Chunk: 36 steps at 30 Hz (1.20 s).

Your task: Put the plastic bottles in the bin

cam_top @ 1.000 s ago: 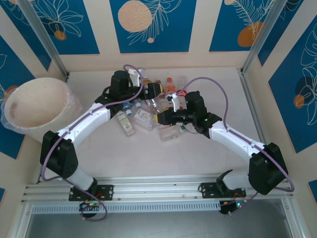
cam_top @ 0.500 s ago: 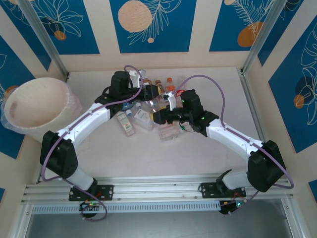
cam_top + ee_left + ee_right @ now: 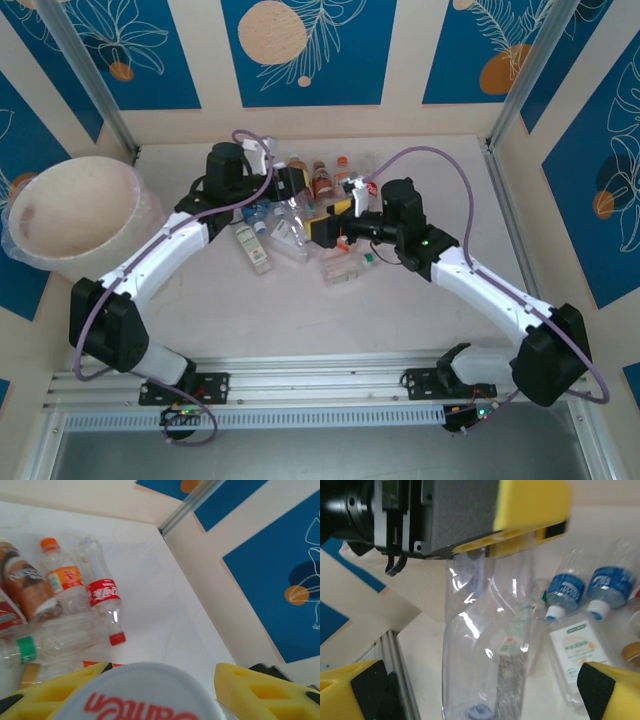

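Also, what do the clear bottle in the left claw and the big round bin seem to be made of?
The clear bottle: thin transparent plastic, glossy; the background shows through it, with bright glints on its wall. The bin: probably matte cream plastic, even in colour with no shine, but this is uncertain. A thin clear film liner wrinkles at its rim.

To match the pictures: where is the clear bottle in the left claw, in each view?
Top camera: clear bottle near the centre, at the left claw.
Left wrist: bottom edge, white with red letters, between yellow fingers.
Right wrist: centre, hanging under that claw.
Shared landmark: the claw's yellow fingers.
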Each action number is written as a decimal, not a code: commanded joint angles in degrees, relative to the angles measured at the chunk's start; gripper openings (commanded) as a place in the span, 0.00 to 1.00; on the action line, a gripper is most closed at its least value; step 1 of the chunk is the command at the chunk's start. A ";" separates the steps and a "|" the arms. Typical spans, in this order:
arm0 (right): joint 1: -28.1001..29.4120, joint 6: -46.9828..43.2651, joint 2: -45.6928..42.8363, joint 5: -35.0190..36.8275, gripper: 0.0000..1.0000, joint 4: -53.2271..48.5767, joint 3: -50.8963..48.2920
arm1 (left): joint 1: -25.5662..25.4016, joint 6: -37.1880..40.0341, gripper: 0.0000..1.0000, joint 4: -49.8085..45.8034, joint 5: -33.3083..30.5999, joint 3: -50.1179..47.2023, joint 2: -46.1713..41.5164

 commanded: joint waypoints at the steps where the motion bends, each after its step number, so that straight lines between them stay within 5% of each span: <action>1: -0.48 1.32 -2.76 14.81 0.99 0.32 -2.41 | 2.74 5.07 0.48 -4.25 -5.14 1.67 -4.50; 5: -2.08 4.67 -3.18 28.52 1.00 -5.41 -2.62 | 3.42 12.42 0.47 -9.99 -22.45 2.98 -10.51; 8: -3.97 8.98 -3.35 31.92 0.99 -7.06 -3.52 | 3.90 17.30 0.47 -10.45 -32.27 2.85 -14.82; 23: -10.87 17.76 -0.16 29.53 1.00 -8.23 -4.83 | 5.60 37.51 0.44 -8.08 -56.72 7.87 -26.56; 27: -11.24 18.51 1.48 27.81 1.00 -7.18 -4.59 | 6.80 44.75 0.44 -7.44 -67.37 10.43 -27.54; 30: -11.38 18.57 2.93 27.23 1.00 -6.65 -4.11 | 11.03 48.28 0.44 -7.84 -75.52 11.55 -27.75; 36: -11.96 18.39 6.51 24.13 1.00 -6.85 -0.98 | 26.04 40.95 0.44 -19.01 -80.65 14.69 -25.66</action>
